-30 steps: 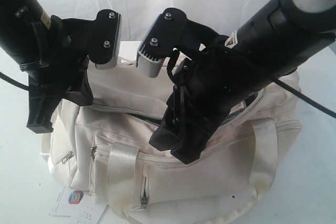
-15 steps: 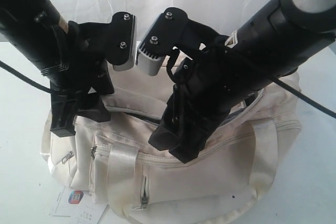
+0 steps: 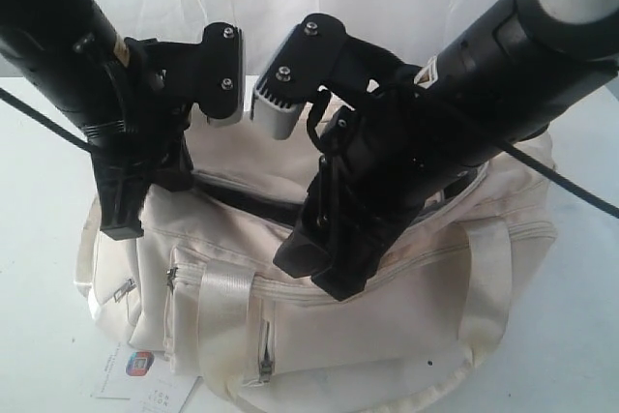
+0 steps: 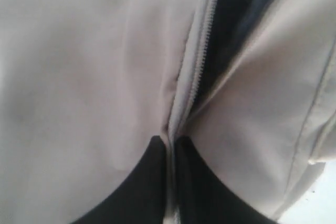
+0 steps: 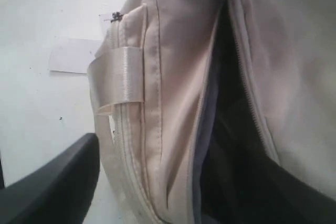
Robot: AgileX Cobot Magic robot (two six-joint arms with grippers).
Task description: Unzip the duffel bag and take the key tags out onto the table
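Note:
The cream-white duffel bag (image 3: 387, 316) lies on the white table (image 3: 39, 336). Its top zip (image 4: 202, 51) is partly undone, and dark lining (image 5: 231, 129) shows in the slit (image 3: 251, 202). My left gripper (image 4: 170, 142) is at the bag's left end (image 3: 121, 224), shut on the zip line right where the opening ends. My right gripper (image 5: 184, 153) hangs over the middle of the bag (image 3: 324, 273). It is open, with one finger (image 5: 52, 182) outside the front wall and the other at the opening. The key tags are hidden.
A white paper label with a red-blue logo (image 3: 140, 372) lies on the table by the bag's front left corner. A shiny strap handle (image 3: 224, 297) loops over the front panel. Both black arms crowd the space above the bag.
My left arm has shifted right and a little up along the bag's top. The dark slit of the zip now shows longer and wider. The right arm has stayed still.

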